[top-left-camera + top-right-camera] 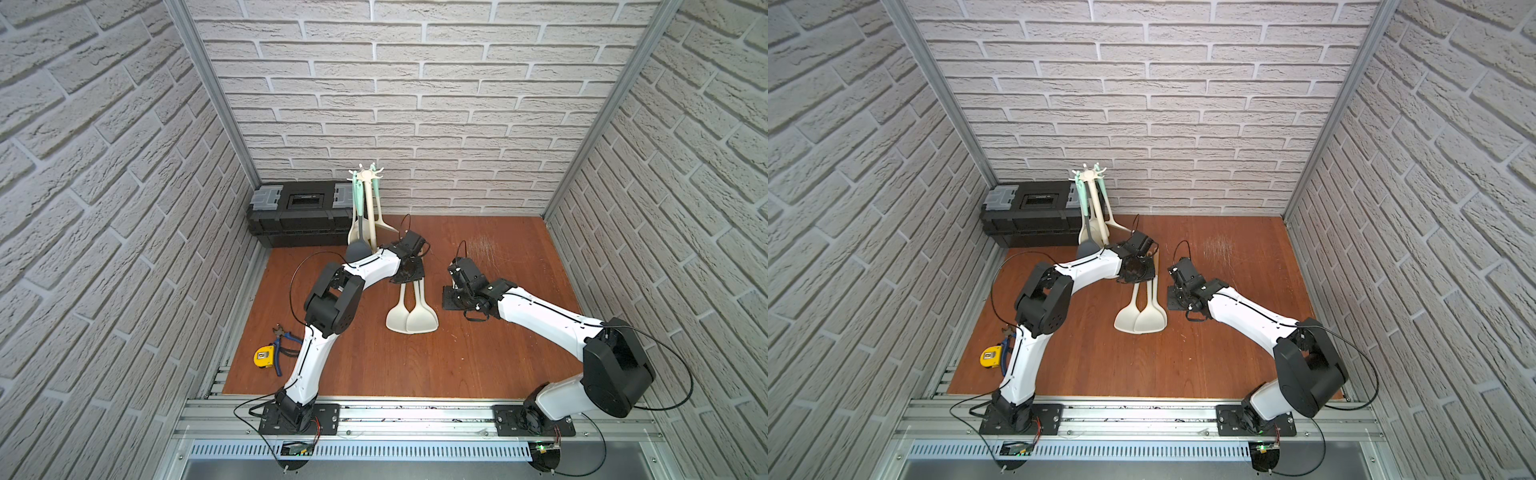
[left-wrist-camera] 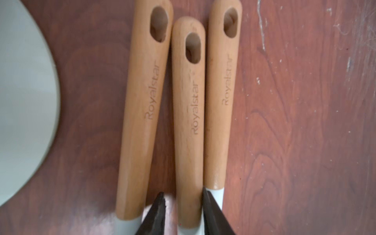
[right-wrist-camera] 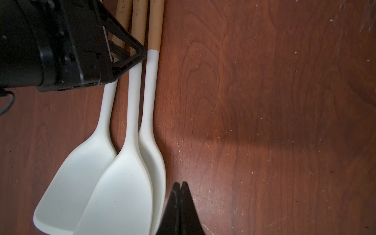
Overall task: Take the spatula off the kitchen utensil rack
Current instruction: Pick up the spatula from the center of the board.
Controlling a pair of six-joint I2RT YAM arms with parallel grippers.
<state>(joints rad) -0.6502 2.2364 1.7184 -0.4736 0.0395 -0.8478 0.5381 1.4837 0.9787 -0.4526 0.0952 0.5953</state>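
Left gripper [image 2: 184, 201] is low over the table [image 1: 478, 353], just past centre toward 12 o'clock. Its jaws are partly open astride the wooden handle of the middle spatula [image 2: 188, 122], one finger [image 2: 209, 203] against it, the other a sliver clear, so nothing is clamped. That spatula lies flat among three cream spatulas [image 1: 411, 316], side by side and touching, with handles toward 12 and blades toward 6. At 3 o'clock of the blades, the right gripper [image 3: 180, 185] hangs near them with its fingertips pressed together, empty. At 11 o'clock of the left gripper the kitchen utensil rack [image 1: 368, 199] stands upright; its disc base [image 2: 20, 101] is near the outermost handle, not touching. A grey spatula [image 1: 358, 249] with a mint handle and some cream utensils hang from its hooks. A black toolbox [image 1: 299, 212] sits at 9 o'clock of the rack, against the back wall. At the table's 8 o'clock edge are a yellow tape measure [image 1: 264, 356] and pliers [image 1: 286, 345].
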